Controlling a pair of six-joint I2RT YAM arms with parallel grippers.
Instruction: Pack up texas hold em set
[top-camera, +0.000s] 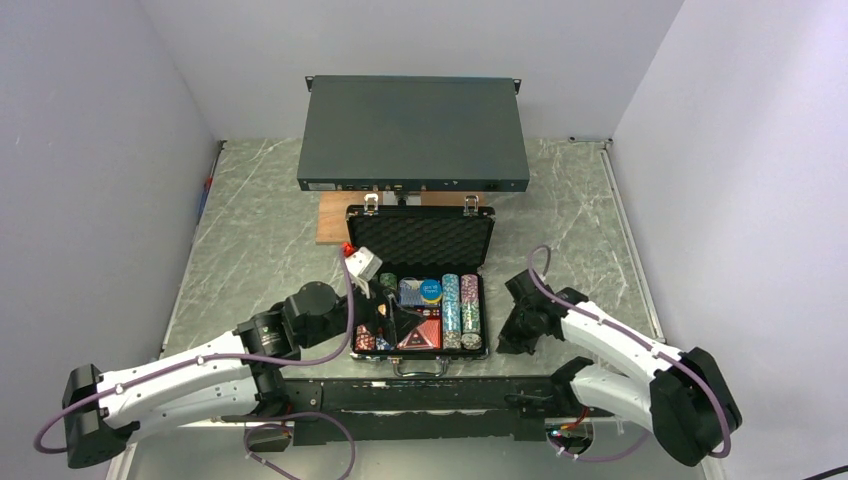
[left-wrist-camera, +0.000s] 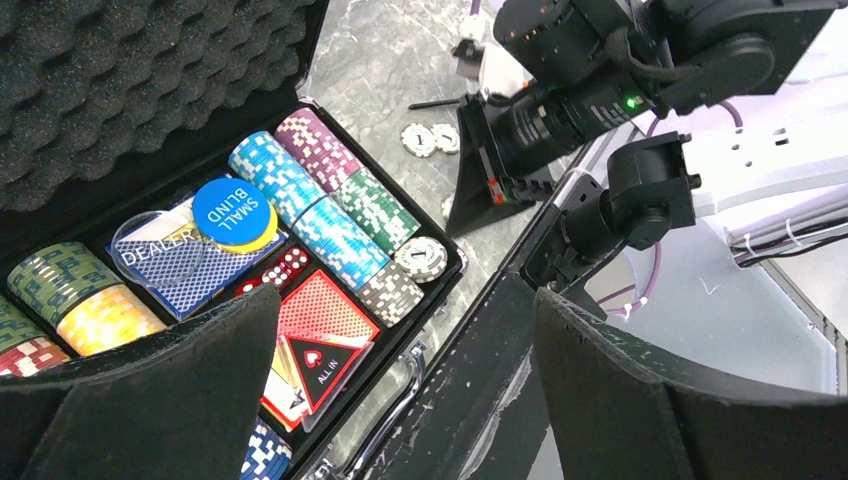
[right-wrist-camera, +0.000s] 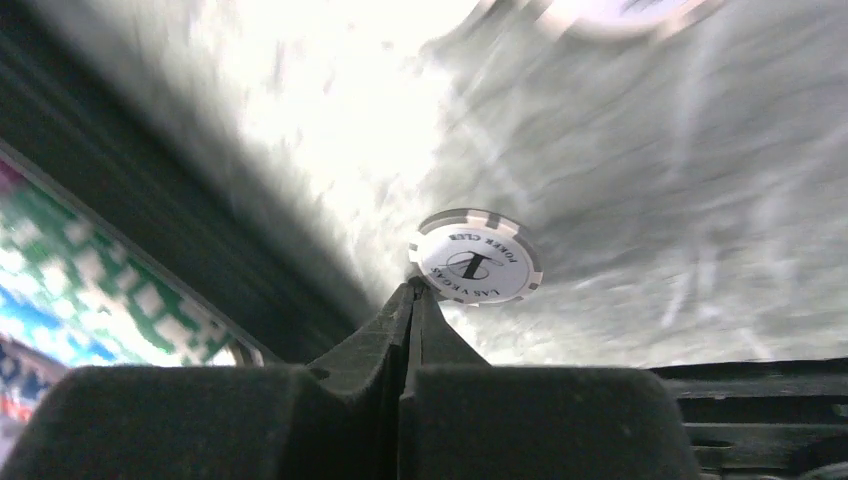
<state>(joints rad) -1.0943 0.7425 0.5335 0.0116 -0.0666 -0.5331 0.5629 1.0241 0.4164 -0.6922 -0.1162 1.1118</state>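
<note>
— What sort of place is this?
— A robotics lab cell. Plain white partition walls (top-camera: 100, 150) box in a marble-patterned table (top-camera: 260, 220) on three sides. A left arm (top-camera: 170, 385) and a right arm (top-camera: 620, 345) are bolted at its near edge, trailing purple cables (top-camera: 351, 300).
— Anything else?
— A grey rack-mount box (top-camera: 412, 130) lies at the far edge, and a long thin metal rail runs along the table's right edge.

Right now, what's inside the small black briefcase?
Rows of colourful poker chips, a blue round disc, red dice and card decks. The left gripper covers its near left corner.
</note>
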